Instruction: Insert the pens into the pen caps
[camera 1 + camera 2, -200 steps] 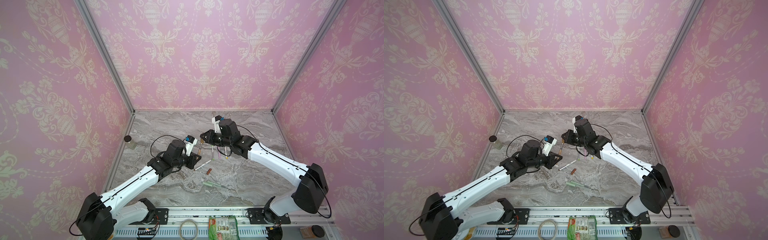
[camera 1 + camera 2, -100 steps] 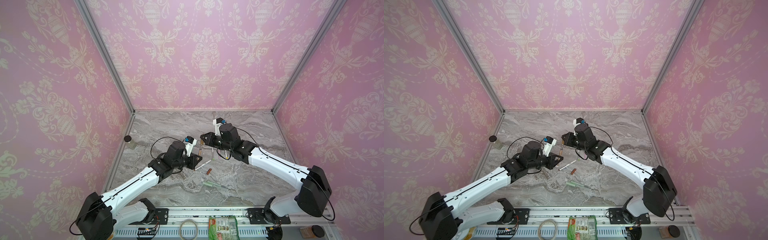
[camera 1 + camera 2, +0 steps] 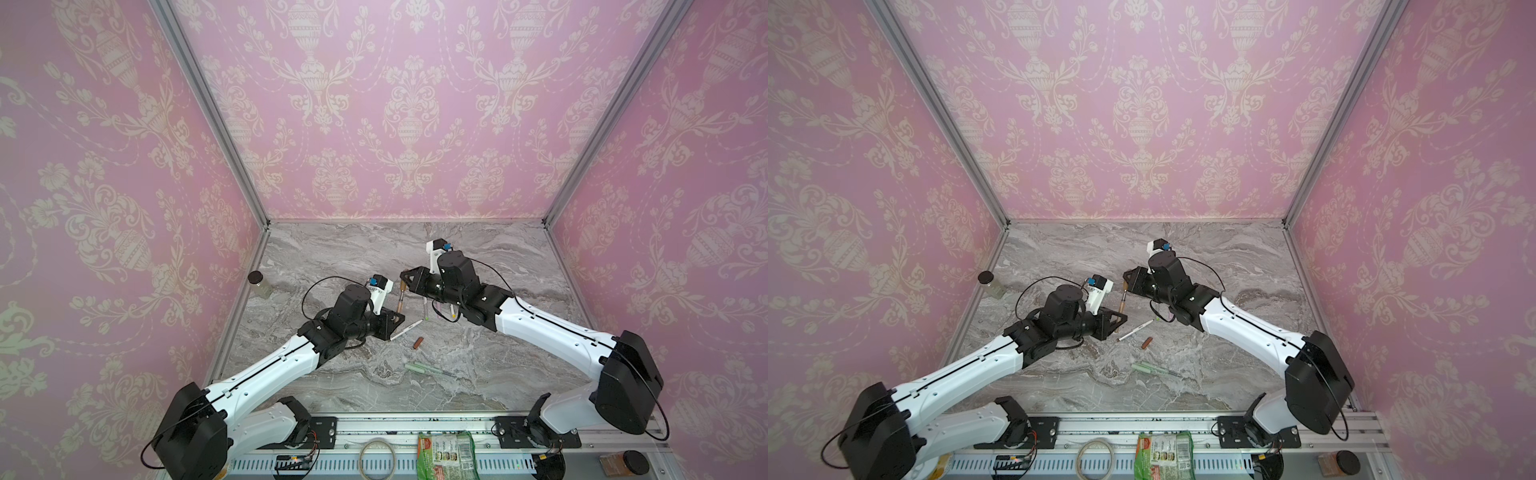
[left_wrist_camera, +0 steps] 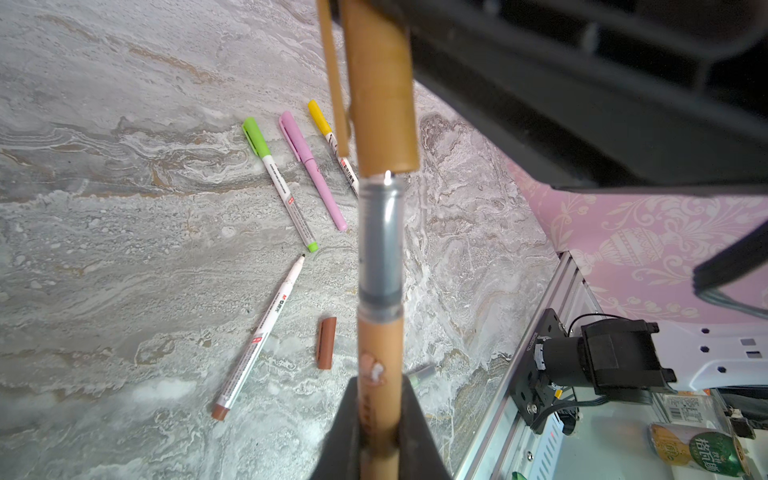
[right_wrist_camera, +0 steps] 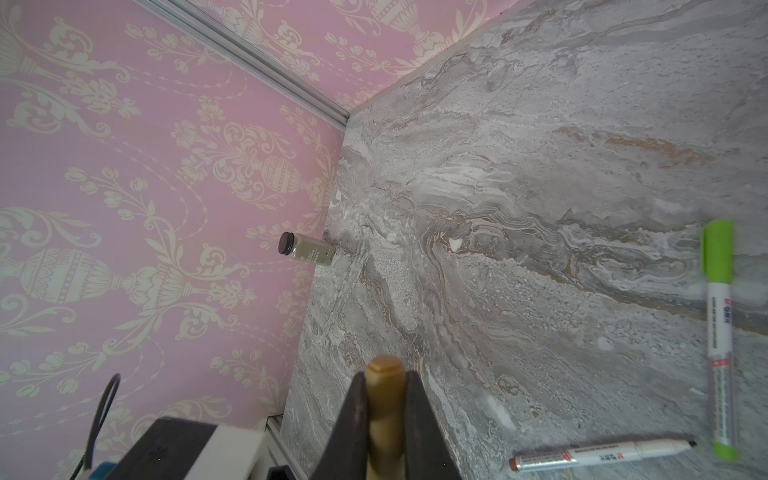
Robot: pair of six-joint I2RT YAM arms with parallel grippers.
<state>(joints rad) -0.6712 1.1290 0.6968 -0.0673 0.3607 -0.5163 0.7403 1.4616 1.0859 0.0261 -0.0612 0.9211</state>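
1. In both top views my left gripper [image 3: 399,314] is clamped on the lower barrel of a thin tan plastic pen [image 3: 400,300]. The pen stands almost upright above the grey marble-patterned table [image 3: 498,374]. My right gripper [image 3: 405,280] pinches the short matching tan cap [image 3: 402,286] at the pen's upper end. On the table lie an uncapped white pen with a brown end [image 3: 1134,331], a loose stubby brown cap [image 3: 1146,343] near it, and a sage-green pen [image 3: 1154,369]. That last one is too small for me to tell whether it is capped.
2. The left wrist view shows the joint, which the top views cannot. The cap's mouth only just covers the tip, and the pen's grey neck [image 4: 380,241] is bare, so I judge the push home is not yet done. This view also shows three finished pens side by side: green-capped [image 4: 278,183], pink [image 4: 311,170] and yellow-capped [image 4: 328,133].
3. The right wrist view shows my right fingers [image 5: 351,419] tight on the cap's closed end, but the joint is hidden. I judge three pens done and one under way, with at least the brown-ended pen left.
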